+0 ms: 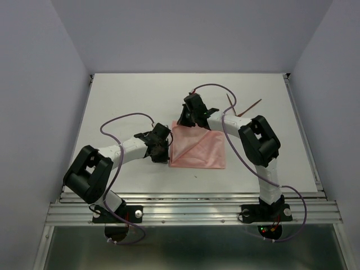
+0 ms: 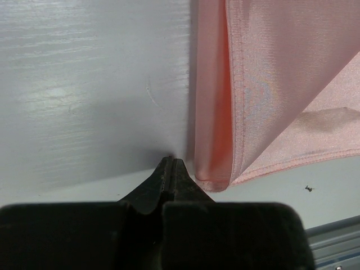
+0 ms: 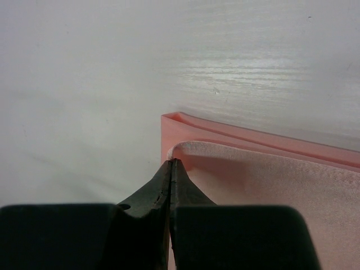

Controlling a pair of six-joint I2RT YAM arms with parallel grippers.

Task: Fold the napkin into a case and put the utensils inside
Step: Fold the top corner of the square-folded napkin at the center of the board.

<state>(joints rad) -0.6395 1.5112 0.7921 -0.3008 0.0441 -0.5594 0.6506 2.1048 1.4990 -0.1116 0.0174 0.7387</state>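
The salmon-pink napkin [image 1: 198, 147] lies folded in a rough square at the table's middle, with a diagonal crease across its top layer. My left gripper [image 1: 164, 149] is shut and empty, its tip on the table just beside the napkin's left edge [image 2: 211, 140]. My right gripper [image 1: 189, 121] is at the napkin's far left corner, shut on the edge of the top layer [image 3: 185, 147], which curls up at the tip above the lower layers [image 3: 225, 132]. The two utensils [image 1: 229, 103] [image 1: 252, 106], thin reddish-brown sticks, lie on the table behind the right arm, untouched.
The white table [image 1: 135, 101] is walled at the back and both sides. A metal rail [image 1: 191, 211] runs along the near edge, also seen in the left wrist view [image 2: 337, 236]. Purple cables [image 1: 121, 118] loop over both arms.
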